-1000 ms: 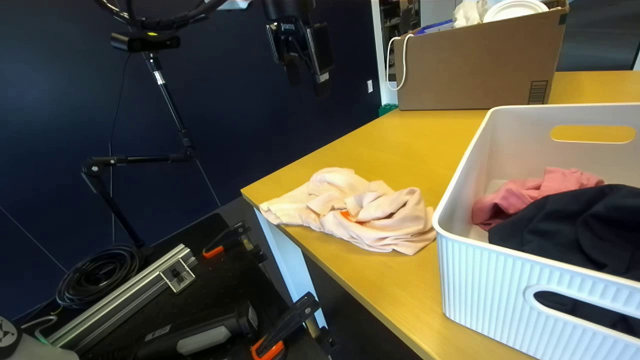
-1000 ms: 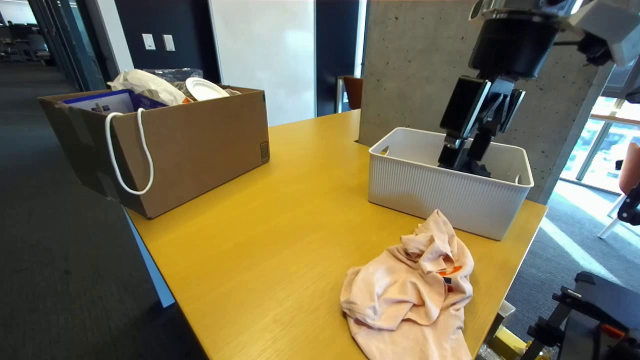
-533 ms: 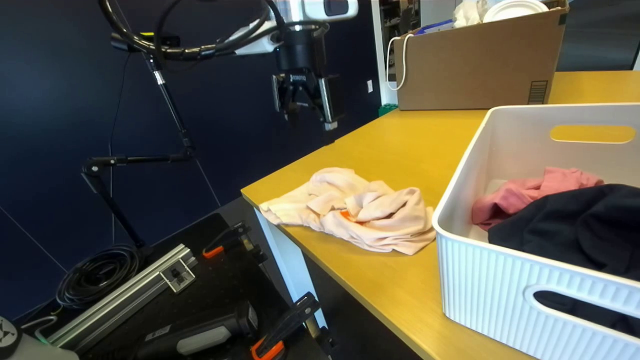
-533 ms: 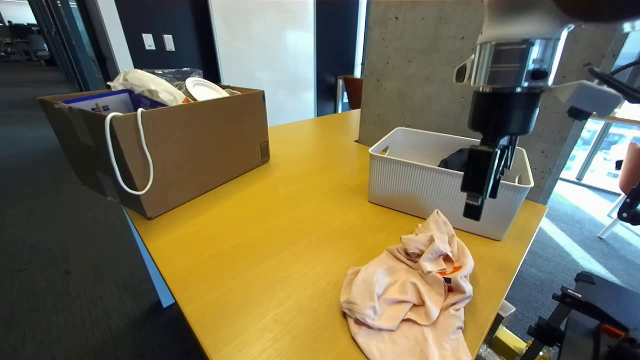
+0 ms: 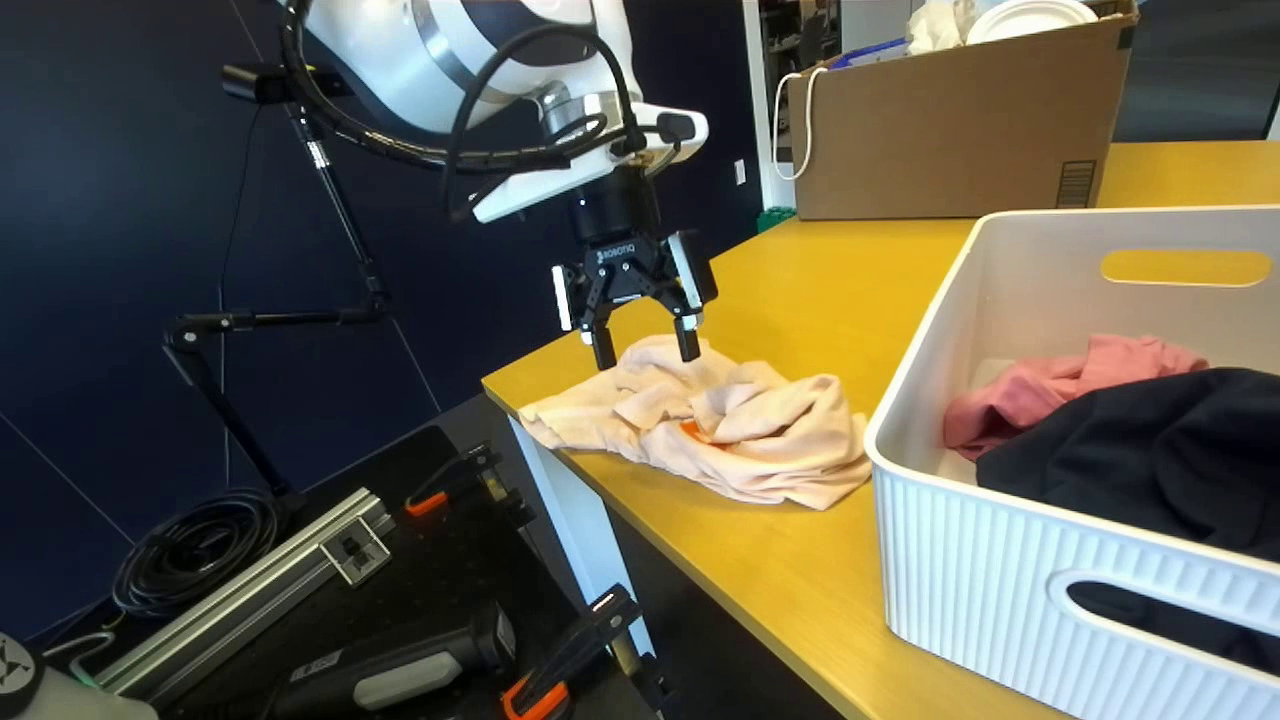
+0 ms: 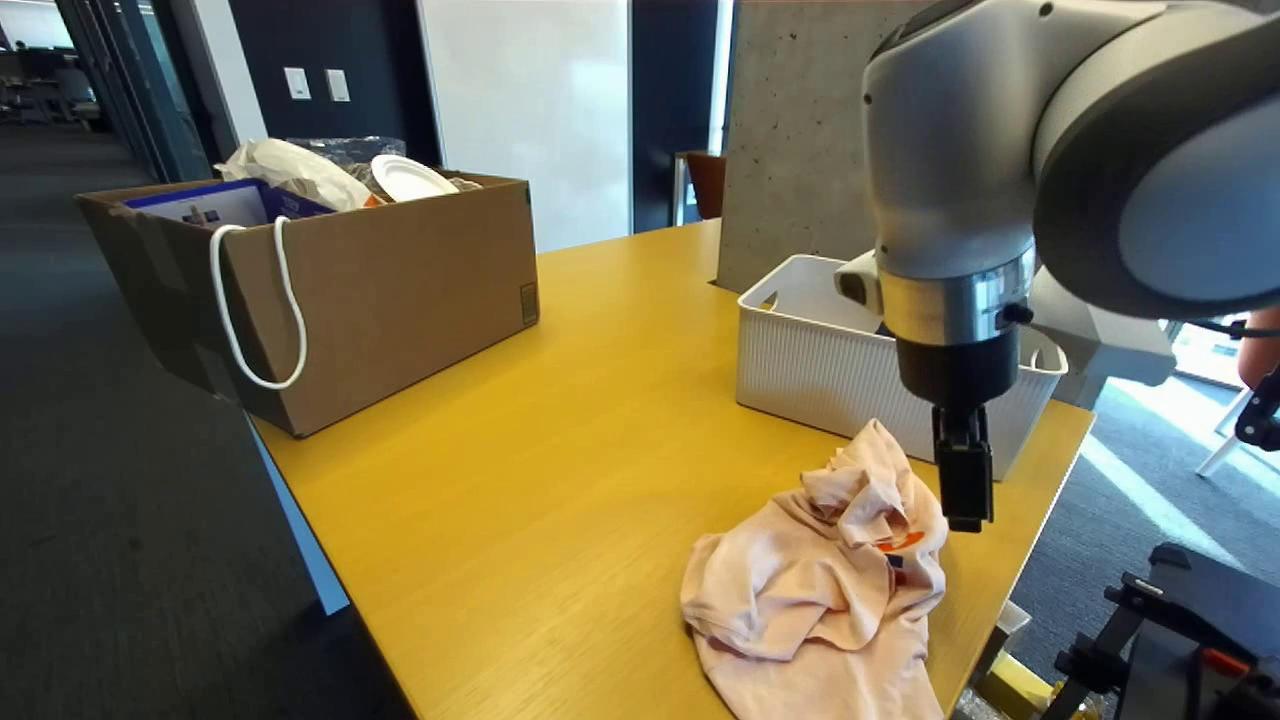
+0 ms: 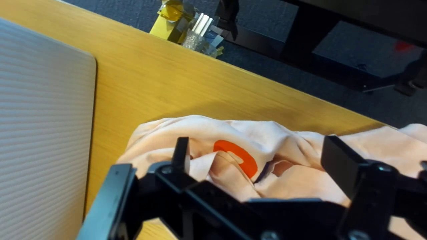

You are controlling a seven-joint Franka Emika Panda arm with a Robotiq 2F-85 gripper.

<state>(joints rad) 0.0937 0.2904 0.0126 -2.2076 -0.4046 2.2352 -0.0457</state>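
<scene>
Wrist view: my pincer [image 7: 255, 146] hangs with fingers spread apart over the crumpled peach cloth [image 7: 253, 133], which lies on the bench [image 7: 126, 83] near the white bin [image 7: 43, 116]. I'd centre a raised fold between them before squeezing.

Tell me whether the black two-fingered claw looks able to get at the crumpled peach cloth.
Probably yes: the claw stands open near the cloth, nothing visible blocks the way, and the white ribbed plastic bin stands off to one side.
</scene>
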